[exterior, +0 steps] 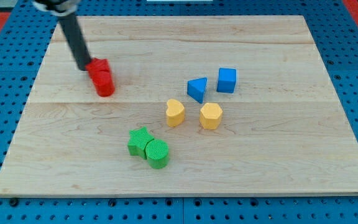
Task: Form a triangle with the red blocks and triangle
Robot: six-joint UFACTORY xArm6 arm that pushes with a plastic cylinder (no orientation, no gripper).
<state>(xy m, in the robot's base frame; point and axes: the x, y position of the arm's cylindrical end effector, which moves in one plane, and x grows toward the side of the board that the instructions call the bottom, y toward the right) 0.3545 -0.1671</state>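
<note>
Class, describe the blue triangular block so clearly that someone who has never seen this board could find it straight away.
Start at the wooden board and look to the right of its middle, where four blocks cluster: two blue above two yellow. The blue triangle block is the left one of the blue pair, just above the yellow heart block. Unlike the blue cube beside it, it is wedge-shaped.

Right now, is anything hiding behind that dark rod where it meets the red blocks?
My tip touches the red blocks on their upper-left side. The rod covers their far edge, so I cannot tell what lies behind it.
</note>
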